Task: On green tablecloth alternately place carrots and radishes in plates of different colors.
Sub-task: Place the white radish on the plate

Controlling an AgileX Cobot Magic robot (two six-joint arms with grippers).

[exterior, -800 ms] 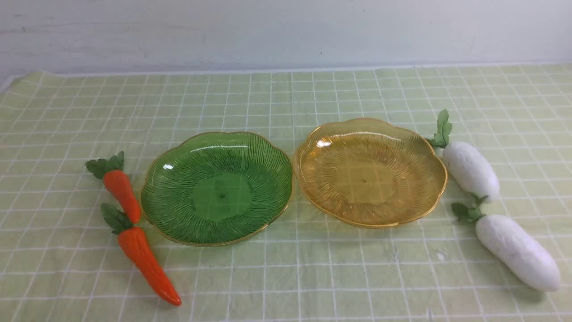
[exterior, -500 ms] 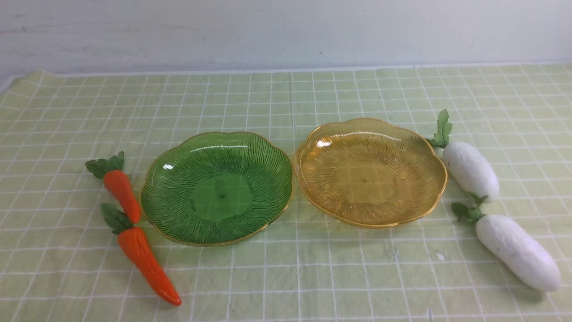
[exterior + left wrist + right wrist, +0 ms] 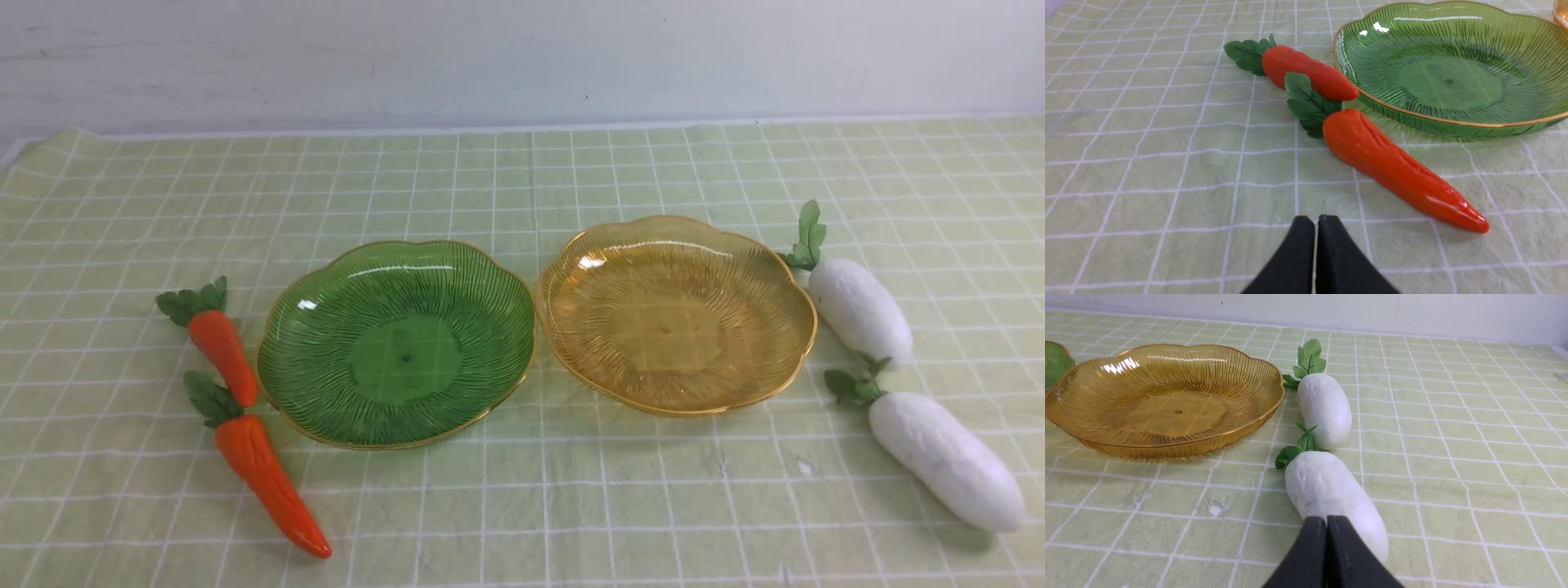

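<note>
A pale green tablecloth (image 3: 506,506) with a grid of thin white lines covers the counter, with some wrinkles in it. Beyond its far edge rises a plain whitish wall (image 3: 490,65) with faint marks.

Two see-through ribbed plates with scalloped, gold-trimmed rims sit side by side near the middle of the cloth. The green plate (image 3: 406,359) is on the left and the amber plate (image 3: 665,331) on the right, slightly farther back. Their rims come very close together, and the inside of each is bare.

To the right of the amber plate, two thick white radishes with green leaves lie on the cloth. The far radish (image 3: 860,312) is just beside the plate's rim; the near radish (image 3: 945,461) lies closer to the viewer and farther right, its leaves by the blunt end of the first.

To the left of the green plate lie two shiny orange-red carrots with dark green tops. The near carrot (image 3: 271,485) points its tip toward the viewer and to the right. The far carrot (image 3: 223,357) is a little shorter, its tip close to the plate and to the other carrot's leaves.

The left hand (image 3: 1316,220) is closed, its dark fingertips together and holding nothing. The right hand (image 3: 1327,520) is also closed and empty, appearing in front of the near radish in its wrist view.
</note>
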